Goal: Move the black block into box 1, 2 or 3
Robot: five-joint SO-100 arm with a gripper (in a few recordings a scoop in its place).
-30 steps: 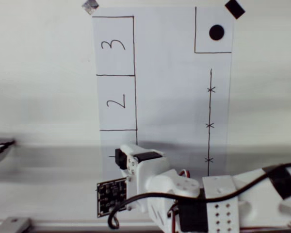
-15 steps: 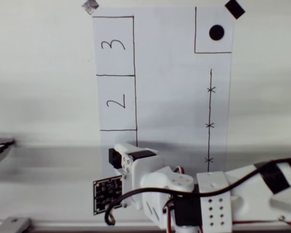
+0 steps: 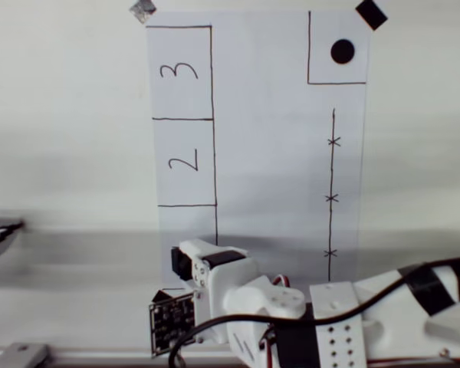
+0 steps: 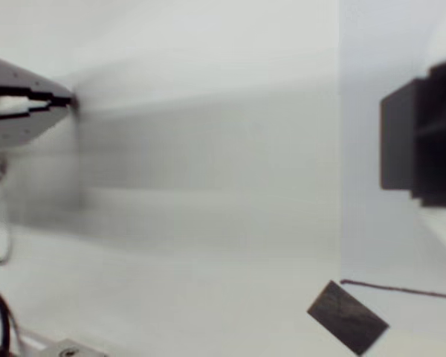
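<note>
A: One cube, the black block (image 3: 179, 264). It sits at the tip of the gripper (image 3: 184, 259), over the near left corner of the paper (image 3: 268, 153).

B: Clamped?

A: Doesn't look it. In the wrist view the block's side lies flush against a dark jaw at the right edge, but the jaws are opening. A tape square (image 4: 348, 316) shows just below, at the paper's corner.

B: Handling?

A: My guess is light, rigid and matte, so it shouldn't slip or crush. The flat opposite faces are the place to pinch. A corner grip would let it twist.

B: Target?

A: Box 1 (image 3: 187, 224) is right there on the near left edge, partly under the arm, and the block hangs about over it. Box 2 (image 3: 184, 162) is next out, and box 3 (image 3: 179, 72) is at the far left corner. The dot square (image 3: 322, 69) is at the far right, well apart.
</note>
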